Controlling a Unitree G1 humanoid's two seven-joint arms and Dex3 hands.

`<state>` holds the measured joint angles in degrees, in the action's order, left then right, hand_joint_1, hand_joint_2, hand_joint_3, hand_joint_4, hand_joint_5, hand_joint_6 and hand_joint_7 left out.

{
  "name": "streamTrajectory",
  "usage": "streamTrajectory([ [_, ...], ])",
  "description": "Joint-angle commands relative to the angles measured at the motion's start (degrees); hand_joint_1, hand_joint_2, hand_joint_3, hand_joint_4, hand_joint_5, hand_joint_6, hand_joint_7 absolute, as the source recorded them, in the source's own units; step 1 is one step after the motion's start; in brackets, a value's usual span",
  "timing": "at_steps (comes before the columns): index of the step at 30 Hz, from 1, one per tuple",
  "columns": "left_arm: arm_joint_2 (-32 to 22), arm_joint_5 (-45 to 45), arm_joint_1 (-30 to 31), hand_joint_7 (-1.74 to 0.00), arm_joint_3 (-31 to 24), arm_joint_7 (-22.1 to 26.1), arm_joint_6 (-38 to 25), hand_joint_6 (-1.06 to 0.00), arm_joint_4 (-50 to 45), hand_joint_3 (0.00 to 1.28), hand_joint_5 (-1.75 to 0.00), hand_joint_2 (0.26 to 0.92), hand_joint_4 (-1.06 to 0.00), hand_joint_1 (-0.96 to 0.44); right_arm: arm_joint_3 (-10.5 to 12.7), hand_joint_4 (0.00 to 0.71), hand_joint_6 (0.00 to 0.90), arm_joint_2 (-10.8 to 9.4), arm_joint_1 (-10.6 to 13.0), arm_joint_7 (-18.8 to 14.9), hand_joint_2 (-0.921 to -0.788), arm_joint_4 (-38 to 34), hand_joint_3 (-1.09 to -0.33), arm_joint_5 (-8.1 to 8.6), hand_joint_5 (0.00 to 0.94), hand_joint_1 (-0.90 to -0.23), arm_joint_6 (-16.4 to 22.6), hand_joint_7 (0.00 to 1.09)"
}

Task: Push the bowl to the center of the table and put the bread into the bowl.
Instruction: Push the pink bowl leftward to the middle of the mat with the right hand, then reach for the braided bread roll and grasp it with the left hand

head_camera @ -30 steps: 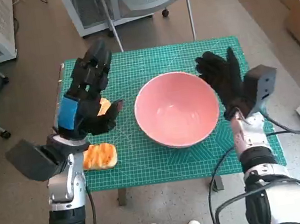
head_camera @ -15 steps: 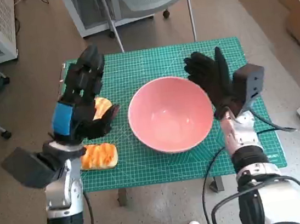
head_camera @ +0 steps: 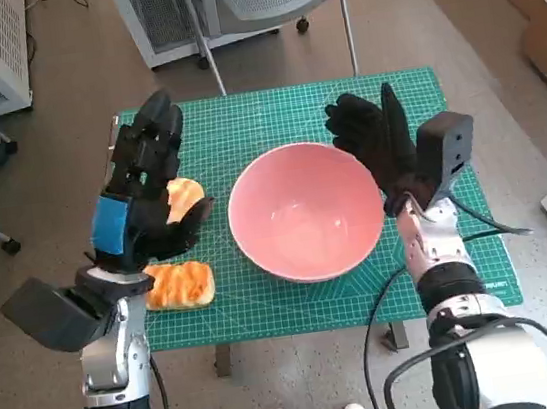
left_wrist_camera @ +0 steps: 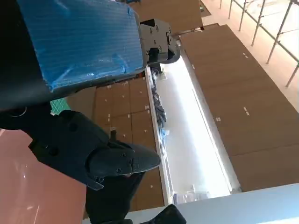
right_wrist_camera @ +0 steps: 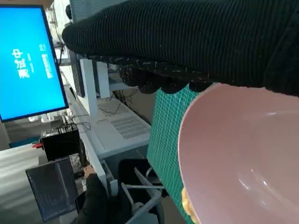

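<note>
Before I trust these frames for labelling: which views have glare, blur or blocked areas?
Head view: even lighting, sharp, slight wide-angle bend at the edges; pink bowl shows a soft sheen only. Left wrist view: the left robot hand blocks much of the frame, and a bright strip behind it is blown out. Right wrist view: the right robot hand's glove fills the top, and the blue screen glows brightly.

- Your head view looks steeply down from above the table (head_camera: 267, 311), taking in its whole green top and the floor around.
- Your left wrist view sits close behind the left hand (left_wrist_camera: 79, 56), facing up toward wall and ceiling.
- Your right wrist view peers under the right hand (right_wrist_camera: 196, 42), close to the bowl (right_wrist_camera: 243, 158).
- Head and right wrist views share the bowl.
</note>
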<state>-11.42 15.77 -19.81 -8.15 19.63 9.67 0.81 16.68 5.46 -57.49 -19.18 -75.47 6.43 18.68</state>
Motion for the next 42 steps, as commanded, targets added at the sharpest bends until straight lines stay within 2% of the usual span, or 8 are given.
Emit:
streamTrajectory([
  [1,-0.4,-0.6,0.3,-0.43,-0.2,-0.5,0.4,0.0,-1.1,0.45,-0.01,0.736,-0.04,-0.46,-0.2,0.254,0.376,1.7,-0.2,-1.4,-0.921,0.1,-0.818,-0.46,0.001,-0.578,0.7,0.01],
  [9,-0.7,-0.4,-0.3,-0.43,-0.3,-0.4,0.5,0.0,-1.1,0.44,-0.01,0.74,-0.04,-0.46,0.9,0.244,0.36,3.8,-0.5,-5.7,-0.921,3.1,-0.836,1.66,0.001,-0.537,6.6,0.0],
  [14,-0.8,-0.3,-0.8,-0.43,-0.2,-0.4,0.2,0.0,-1.7,0.44,-0.01,0.742,-0.03,-0.46,2.2,0.243,0.355,4.7,0.0,-10.6,-0.921,5.7,-0.789,4.31,0.001,-0.577,11.0,0.0],
  [27,-1.6,-0.7,-2.1,-0.42,0.1,0.6,0.7,0.0,-1.8,0.45,-0.01,0.737,-0.03,-0.44,4.7,0.253,0.36,4.3,4.8,-30.9,-0.921,18.8,-0.704,16.96,0.008,-0.623,20.0,0.01],
  [34,-6.6,-4.0,-1.1,-0.41,0.7,2.3,-0.8,0.0,-5.7,0.54,-0.01,0.663,-0.04,-0.39,4.8,0.262,0.365,4.3,6.1,-37.0,-0.921,22.9,-0.71,21.26,0.009,-0.62,21.4,0.01],
  [36,-10.8,-7.8,-0.1,-0.37,1.0,3.2,-3.3,0.0,-8.7,0.54,-0.01,0.628,-0.04,-0.36,4.9,0.263,0.365,4.4,6.3,-38.0,-0.921,23.2,-0.715,22.06,0.008,-0.618,21.5,0.01],
  [39,-24.0,-20.7,2.3,-0.32,2.9,8.2,-20.5,0.0,-21.3,0.42,-0.01,0.607,-0.03,-0.23,5.0,0.264,0.365,4.5,6.5,-38.7,-0.921,23.5,-0.722,22.99,0.007,-0.615,21.1,0.01],
  [42,-32.8,-28.6,2.0,-0.2,6.0,13.8,-37.7,-0.06,-29.9,0.21,0.0,0.646,-0.01,-0.11,4.9,0.269,0.369,4.5,6.6,-38.7,-0.921,23.6,-0.724,23.3,0.008,-0.614,20.6,0.01],
])
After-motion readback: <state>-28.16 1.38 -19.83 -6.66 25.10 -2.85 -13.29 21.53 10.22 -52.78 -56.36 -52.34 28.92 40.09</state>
